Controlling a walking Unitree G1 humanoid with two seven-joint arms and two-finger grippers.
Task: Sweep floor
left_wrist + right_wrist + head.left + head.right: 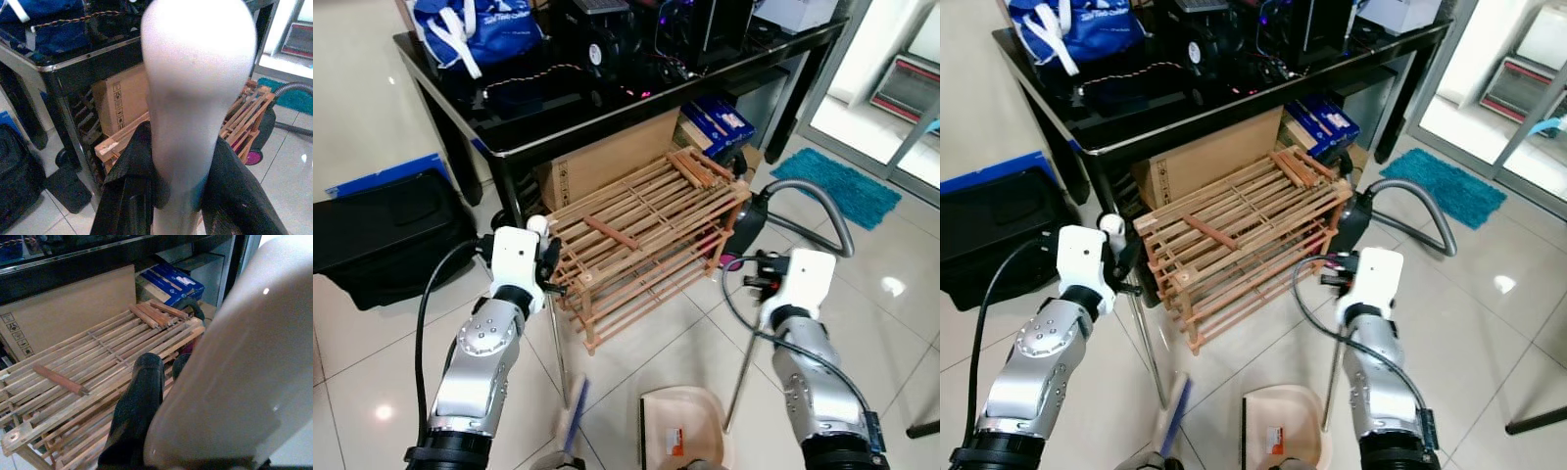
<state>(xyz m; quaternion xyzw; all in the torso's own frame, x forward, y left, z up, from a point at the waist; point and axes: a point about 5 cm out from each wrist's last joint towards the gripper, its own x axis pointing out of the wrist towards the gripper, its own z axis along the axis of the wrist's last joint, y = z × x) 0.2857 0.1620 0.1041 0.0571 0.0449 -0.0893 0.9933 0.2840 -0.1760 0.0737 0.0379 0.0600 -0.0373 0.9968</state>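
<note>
Broom with thin metal pole (555, 338), white rounded handle tip (537, 224), blue-edged head (574, 416) down on the pale tiled floor (372, 352). Beige plastic dustpan (680, 426) with thin metal pole (741, 377), standing on floor beside it.

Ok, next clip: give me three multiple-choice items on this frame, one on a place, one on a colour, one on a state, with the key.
1. Where is the wooden rack?
A. on the desk
B. on the floor, partly under the desk
C. on the rug

2. What colour is the rug?
A. red
B. grey
C. teal

3. What is the left gripper doing?
A. shut on the broom handle
B. open over the rack
C. holding a bag

Key:
1. B: the rack stands on the tiles below the desk edge.
2. C: it lies teal near the doorway.
3. A: its black fingers clamp the white broom handle; the right gripper holds the dustpan handle.
</note>
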